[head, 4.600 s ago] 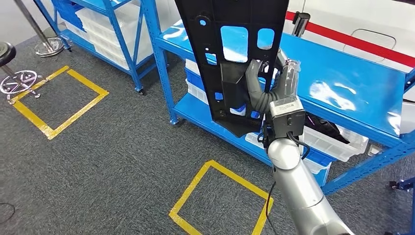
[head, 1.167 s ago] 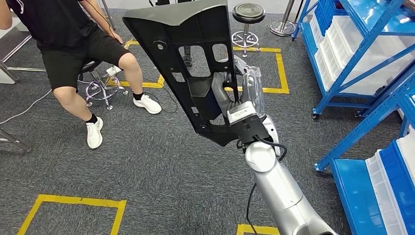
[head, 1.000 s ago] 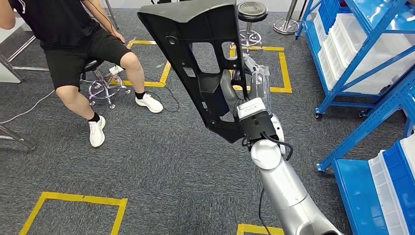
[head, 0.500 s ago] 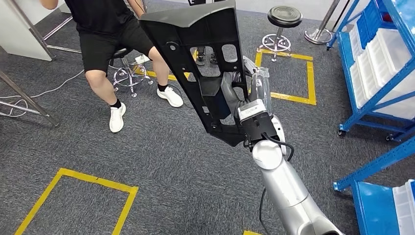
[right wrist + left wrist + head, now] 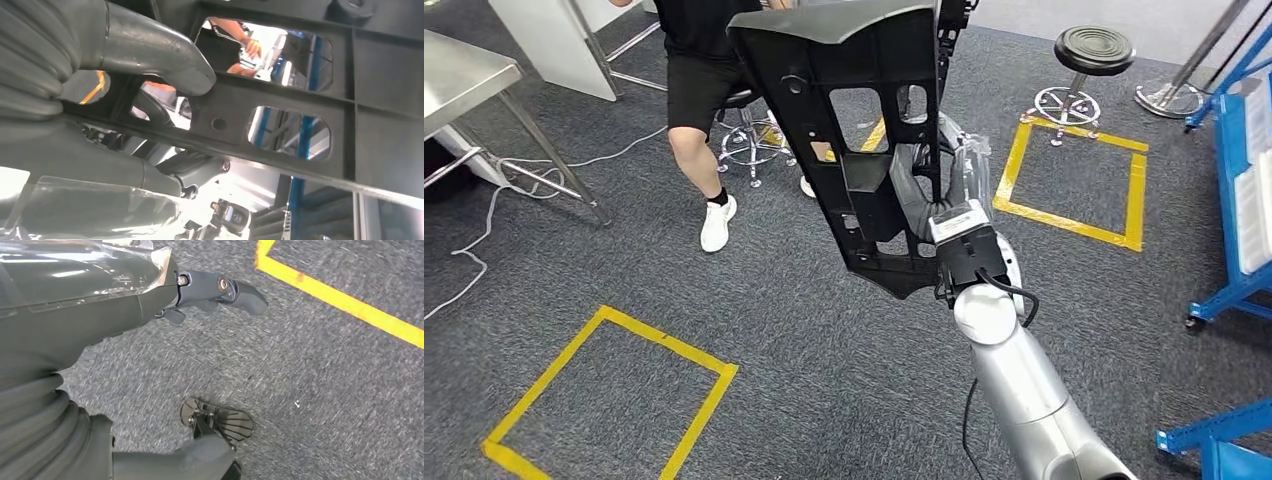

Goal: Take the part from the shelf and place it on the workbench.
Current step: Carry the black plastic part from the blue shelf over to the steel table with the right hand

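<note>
One black part gripped upright by right hand.

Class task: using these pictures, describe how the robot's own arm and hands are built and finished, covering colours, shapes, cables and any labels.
The right arm is a smooth silver tube with a round silver joint. A black cable loops along it. A black block at the wrist carries a white label. The right hand has a grey ribbed cover, a thick grey thumb and a clear plastic shell. The left hand looks the same, with darker fingers fixed by small screws.
</note>
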### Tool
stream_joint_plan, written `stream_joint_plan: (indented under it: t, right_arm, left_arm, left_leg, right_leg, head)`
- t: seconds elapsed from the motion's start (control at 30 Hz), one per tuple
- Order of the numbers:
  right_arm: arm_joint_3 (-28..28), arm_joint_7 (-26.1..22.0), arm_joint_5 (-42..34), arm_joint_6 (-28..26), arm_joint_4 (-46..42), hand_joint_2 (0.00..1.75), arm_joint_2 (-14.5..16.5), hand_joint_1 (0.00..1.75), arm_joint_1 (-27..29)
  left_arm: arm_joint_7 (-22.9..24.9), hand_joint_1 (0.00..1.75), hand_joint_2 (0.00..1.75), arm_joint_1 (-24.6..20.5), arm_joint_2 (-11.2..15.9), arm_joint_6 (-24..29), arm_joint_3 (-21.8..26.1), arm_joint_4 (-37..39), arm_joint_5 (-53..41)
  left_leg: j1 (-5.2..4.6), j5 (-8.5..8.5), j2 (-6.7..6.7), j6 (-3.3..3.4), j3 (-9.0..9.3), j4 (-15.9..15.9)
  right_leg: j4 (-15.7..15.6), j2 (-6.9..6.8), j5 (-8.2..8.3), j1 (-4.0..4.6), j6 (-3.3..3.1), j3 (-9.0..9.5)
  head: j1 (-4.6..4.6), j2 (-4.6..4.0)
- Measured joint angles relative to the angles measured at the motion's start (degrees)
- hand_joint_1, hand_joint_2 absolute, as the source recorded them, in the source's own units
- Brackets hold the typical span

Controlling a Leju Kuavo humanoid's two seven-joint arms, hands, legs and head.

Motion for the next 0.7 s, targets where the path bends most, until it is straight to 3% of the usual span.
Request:
stream_joint_plan:
  t: [0.07, 0.13, 0.17, 0.23, 0.3, 0.37, 0.43, 0.5, 0.57, 0.63, 0.67, 0.7]
  right_arm:
    - [-0.01, -0.01, -0.01, 0.00, -0.26, 1.75, -0.19, 1.75, 0.28]
    - [-0.01, 0.00, -0.04, 0.00, -0.31, 1.75, -0.43, 1.75, 0.77]
    - [-0.01, 0.01, -0.07, 0.00, -0.31, 1.75, -0.50, 1.75, 0.96]
    - [-0.01, 0.02, -0.09, 0.00, -0.39, 1.75, -0.54, 1.75, 1.11]
    - [-0.02, 0.02, -0.09, 0.00, -0.58, 1.75, -0.57, 1.75, 1.09]
    - [-0.02, 0.01, -0.10, 0.00, -0.71, 1.75, -0.63, 1.75, 1.08]
    - [-0.02, 0.01, -0.11, 0.00, -0.82, 1.75, -0.66, 1.75, 1.11]
    - [-0.03, 0.01, -0.13, 0.00, -1.02, 1.75, -0.74, 1.75, 1.14]
    - [-0.07, 0.00, -0.13, 0.00, -1.15, 1.75, -1.04, 1.75, 1.25]
    - [-0.11, 0.01, -0.15, -0.01, -1.16, 1.75, -1.41, 1.75, 1.57]
    - [-0.12, 0.02, -0.19, -0.04, -1.16, 1.75, -1.55, 1.75, 1.72]
    - [-0.13, 0.02, -0.23, -0.08, -1.16, 1.75, -1.63, 1.75, 1.81]
  left_arm:
    - [-0.02, 0.00, 1.75, -0.15, 0.01, 0.02, 0.00, 0.01, -0.01]
    - [-0.02, 0.00, 1.75, -0.20, 0.02, 0.03, 0.00, 0.02, -0.01]
    - [-0.02, 0.00, 1.75, -0.16, 0.02, 0.03, 0.00, 0.02, -0.01]
    - [-0.02, 0.00, 1.75, -0.12, 0.03, 0.03, 0.00, 0.02, -0.01]
    - [-0.03, 0.00, 1.75, -0.23, 0.08, 0.03, -0.01, -0.01, -0.01]
    - [-0.07, 0.00, 1.75, -0.35, 0.14, 0.04, -0.01, -0.02, -0.04]
    - [-0.09, 0.00, 1.75, -0.34, 0.21, 0.07, -0.01, -0.02, -0.07]
    - [-0.10, 0.00, 1.75, -0.34, 0.20, 0.08, 0.00, -0.02, -0.07]
    - [-0.11, 0.00, 1.75, -0.51, 0.14, 0.08, 0.00, -0.02, -0.07]
    - [-0.11, 0.00, 1.75, -0.65, 0.14, 0.08, 0.00, -0.02, -0.07]
    - [-0.10, 0.00, 1.75, -0.63, 0.14, 0.08, 0.00, -0.02, -0.08]
    - [-0.08, 0.00, 1.75, -0.59, 0.13, 0.08, 0.00, -0.02, -0.10]
  left_leg:
    - [-0.02, -3.52, 3.40, -0.34, -3.36, 6.88]
    - [0.07, -5.75, 4.46, -0.50, -6.75, 13.25]
    - [0.08, -5.38, 4.58, -0.43, -7.11, 13.72]
    - [-0.08, -2.06, 5.51, 0.08, -4.11, 7.96]
    - [-0.68, 0.55, 7.99, 0.94, -0.02, 0.55]
    - [-1.26, 0.94, 8.95, 1.55, 1.26, -1.97]
    - [-1.25, 1.24, 7.65, 2.02, 1.38, -2.45]
    - [-0.91, 1.84, 6.41, 2.60, 2.02, -3.43]
    - [-0.68, 2.20, 5.03, 2.95, 2.44, -3.94]
    - [-0.64, 2.22, 3.36, 3.02, 2.44, -3.93]
    - [-0.63, 2.21, 2.50, 2.99, 2.44, -3.91]
    - [-0.60, 2.18, 1.66, 2.93, 2.49, -3.87]
  right_leg:
    - [-0.04, -1.21, -0.18, 0.34, -0.60, 0.15]
    - [-0.03, -2.60, -0.38, 0.74, -0.88, 0.19]
    - [-0.03, -3.27, -0.47, 0.90, -0.98, 0.22]
    - [-0.03, -4.47, -0.66, 1.15, -1.07, 0.43]
    - [-0.04, -5.46, -0.95, 1.48, -0.87, 0.73]
    - [-0.08, -6.43, -1.20, 1.66, -0.43, 0.92]
    - [-0.16, -7.22, -1.42, 1.68, 0.15, 1.06]
    - [1.57, -5.27, -2.47, 1.59, 0.50, 0.48]
    - [7.72, -2.12, -5.13, 1.28, 0.29, -2.34]
    - [14.91, -1.06, -7.50, 1.01, 0.37, -6.16]
    - [16.28, -0.95, -7.54, 0.88, 0.76, -7.11]
    - [15.40, -0.87, -6.67, 0.73, 1.36, -6.95]
  head:
    - [-0.30, 0.00]
    - [-0.32, 0.00]
    - [-0.33, 0.00]
    - [-0.34, 0.00]
    - [-0.24, 0.00]
    - [-0.18, 0.00]
    - [-0.23, 0.00]
    - [-0.16, 0.00]
    - [0.06, 0.00]
    - [0.23, 0.00]
    - [0.25, 0.00]
    - [0.25, 0.00]
